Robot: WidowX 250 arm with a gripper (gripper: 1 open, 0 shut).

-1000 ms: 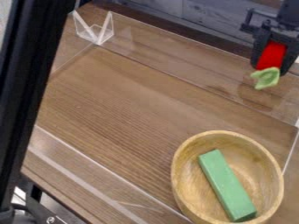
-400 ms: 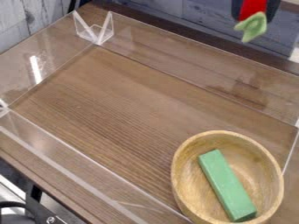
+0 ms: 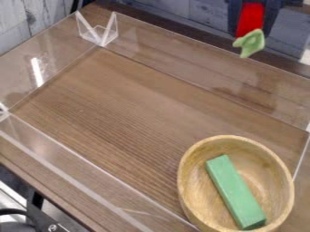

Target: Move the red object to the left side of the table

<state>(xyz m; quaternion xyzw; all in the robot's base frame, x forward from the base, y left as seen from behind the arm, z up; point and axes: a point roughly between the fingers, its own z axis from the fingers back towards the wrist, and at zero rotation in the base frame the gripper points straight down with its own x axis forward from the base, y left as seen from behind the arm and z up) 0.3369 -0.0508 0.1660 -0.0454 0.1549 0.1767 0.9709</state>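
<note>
At the top right of the frame we see the gripper (image 3: 252, 20), dark and partly cut off by the upper edge, with its jaws closed on the red strawberry toy (image 3: 251, 19). The toy hangs between the jaws with its bright red body upward and its light green leafy end (image 3: 248, 43) pointing down and a little to the left. It is held clear of the bench (image 3: 145, 118), above the far right part of the wood-grain surface near the back wall, with nothing touching it from below. The bench is a wide brown wood-grain top that fills most of the frame, and low clear acrylic walls (image 3: 49, 54) run along its edges; we can make out the left wall as pale reflections and a clear corner piece (image 3: 97, 30) standing at the upper left. In the lower right of the frame sits a round light wooden bowl (image 3: 194, 168), resting on the bench and well apart from the gripper. Inside the bowl lies a green rectangular block (image 3: 234, 190), set on a diagonal from upper left to lower right and lying flat against the bowl's inner surface. The broad middle and left of the bench show only wood grain and faint glare.
</note>
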